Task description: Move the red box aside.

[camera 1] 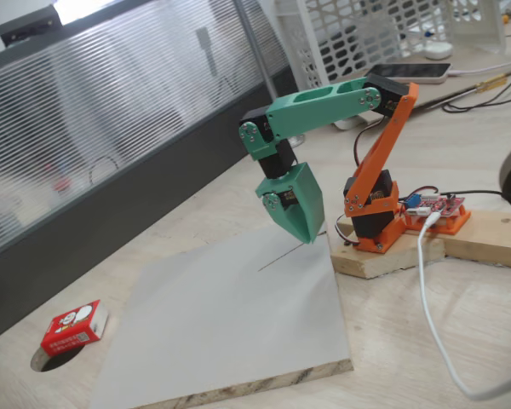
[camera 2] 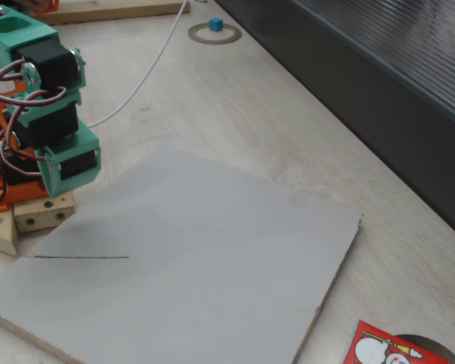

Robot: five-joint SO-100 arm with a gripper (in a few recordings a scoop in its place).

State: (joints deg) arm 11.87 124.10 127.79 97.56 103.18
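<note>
Your green two-finger gripper (camera 1: pixel 305 232) hangs clenched and empty, tip down over the grey square board's (camera 1: pixel 230 332) far edge. The small red rectangular carton (camera 1: pixel 74 327) lies off the board, on the wooden table (camera 1: pixel 392 341), beside a round hole (camera 1: pixel 51 362).

One fixed view: raised, facing arm (camera 1: pixel 324 111) at 1 o'clock. Other: closer, steeper, arm at 10 o'clock. Both share grey board (camera 1: pixel 230 332) (camera 2: pixel 197 258).

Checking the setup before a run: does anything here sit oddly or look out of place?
The small red rectangular carton lies off the grey board, partly over a round hole in the wooden table, so it could tip in. The green hand hangs above the board, far from the carton.
</note>
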